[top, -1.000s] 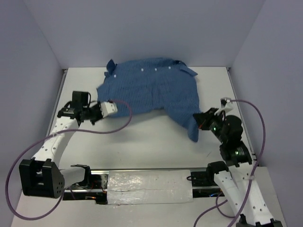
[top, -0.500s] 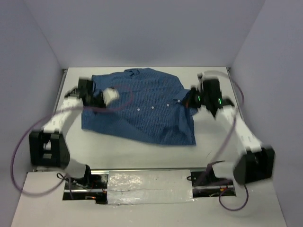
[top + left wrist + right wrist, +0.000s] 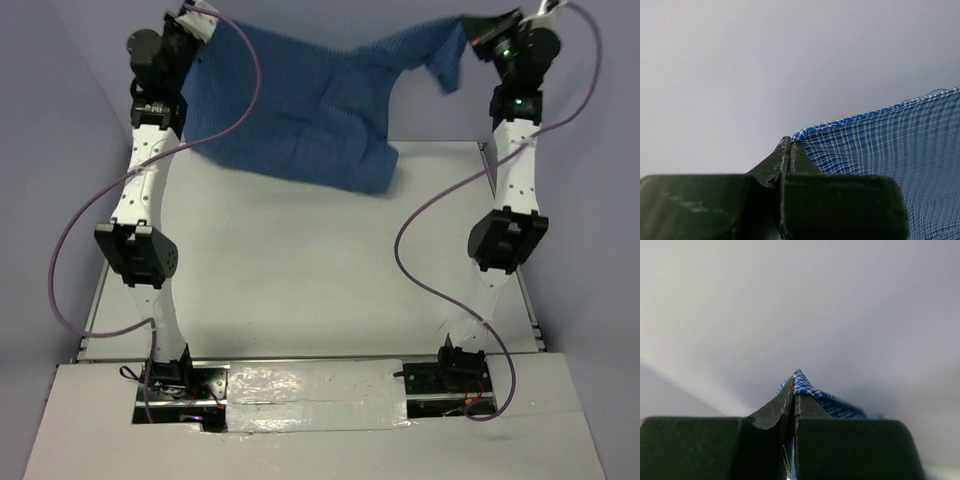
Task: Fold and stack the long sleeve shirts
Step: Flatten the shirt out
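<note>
The blue checked long sleeve shirt (image 3: 310, 105) hangs in the air, stretched between both raised arms, its lower edge drooping towards the far part of the table. My left gripper (image 3: 192, 22) is shut on its upper left corner; the pinched fabric (image 3: 880, 145) shows in the left wrist view at the gripper's tip (image 3: 790, 145). My right gripper (image 3: 478, 32) is shut on the upper right edge, and a short flap hangs beside it. The right wrist view shows fabric (image 3: 815, 390) squeezed between the closed jaws at the tip (image 3: 794, 382).
The white table (image 3: 320, 270) lies below, walled by pale panels at the back and sides. Purple cables (image 3: 420, 215) loop from both arms. The arm bases and a foil-covered strip (image 3: 315, 385) sit at the near edge.
Both arms have swung up high and lifted the shirt off the table; it lay spread on the surface half a second ago and now hangs stretched between the grippers.
</note>
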Controlling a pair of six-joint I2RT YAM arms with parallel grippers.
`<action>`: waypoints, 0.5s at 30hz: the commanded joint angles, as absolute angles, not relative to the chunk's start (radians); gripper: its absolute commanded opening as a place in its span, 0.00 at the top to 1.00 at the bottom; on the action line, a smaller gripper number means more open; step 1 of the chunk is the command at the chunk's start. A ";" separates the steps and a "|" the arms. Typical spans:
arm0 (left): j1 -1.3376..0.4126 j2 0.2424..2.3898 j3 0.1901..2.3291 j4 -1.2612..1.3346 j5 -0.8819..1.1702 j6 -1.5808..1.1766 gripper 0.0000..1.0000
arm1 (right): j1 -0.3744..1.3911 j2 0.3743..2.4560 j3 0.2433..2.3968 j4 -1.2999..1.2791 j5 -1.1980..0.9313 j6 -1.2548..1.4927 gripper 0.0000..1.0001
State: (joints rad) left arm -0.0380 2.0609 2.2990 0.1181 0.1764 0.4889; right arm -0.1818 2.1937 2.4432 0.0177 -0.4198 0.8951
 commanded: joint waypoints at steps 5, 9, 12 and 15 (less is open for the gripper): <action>-0.055 1.850 2.141 0.362 0.319 0.528 1.00 | -0.135 1.780 2.308 0.258 -0.489 0.798 1.00; -0.055 1.688 1.895 0.290 0.394 0.604 1.00 | -0.133 1.559 1.966 0.252 -0.549 0.701 1.00; -0.041 1.559 1.703 0.198 0.422 0.678 1.00 | -0.130 1.376 1.717 0.204 -0.545 0.586 1.00; -0.025 1.441 1.567 0.011 0.460 0.762 1.00 | -0.121 1.156 1.453 0.160 -0.506 0.477 1.00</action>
